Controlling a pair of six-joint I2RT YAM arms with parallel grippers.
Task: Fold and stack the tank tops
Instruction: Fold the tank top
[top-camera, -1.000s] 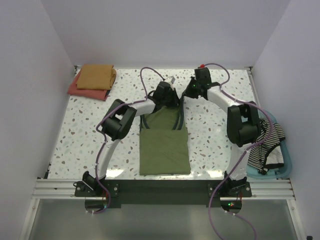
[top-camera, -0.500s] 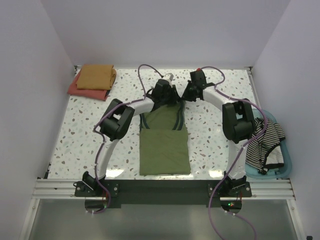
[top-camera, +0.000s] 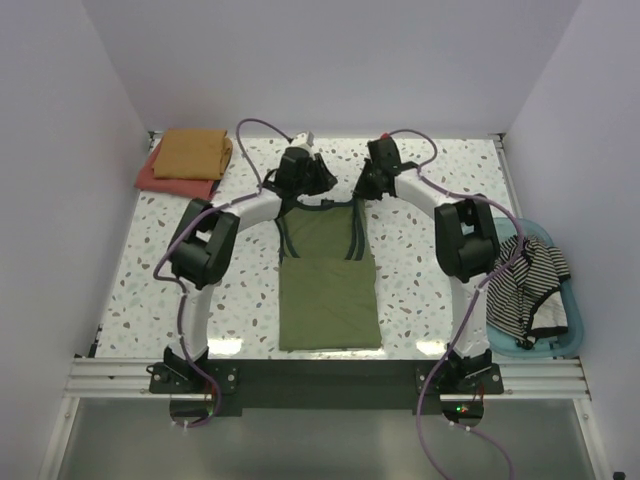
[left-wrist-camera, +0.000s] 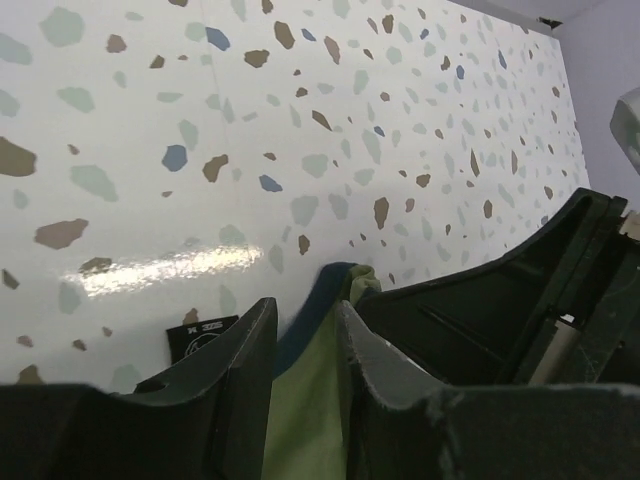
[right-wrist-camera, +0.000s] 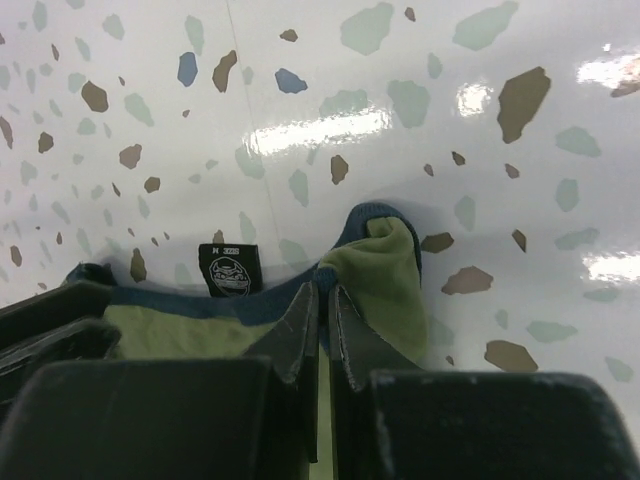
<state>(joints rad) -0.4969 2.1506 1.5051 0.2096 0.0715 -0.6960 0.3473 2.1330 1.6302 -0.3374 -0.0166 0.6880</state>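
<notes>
- Olive tank top (top-camera: 328, 290): flat at mid-bench, a fold edge across it, navy-trimmed straps at its far end.
- Left pincer (left-wrist-camera: 305, 320): raised off the olive top's far-left strap, part open, with nothing between the fingers.
- Right pincer (right-wrist-camera: 322, 300): at the far-right strap, fingers pressed together on the strap end.
- Black label (right-wrist-camera: 229, 270): at the neckline, beside the right strap.
- Striped tank top (top-camera: 530, 290): well right of the olive top, heaped in the blue basket (top-camera: 575, 335).
- Mustard tank top (top-camera: 192, 152): folded on the red tank top (top-camera: 160, 180), far left of the olive top.
- Bench (top-camera: 430, 270): glossy white terrazzo with brown, blue and green flecks.
- Walls: plain, pale.
</notes>
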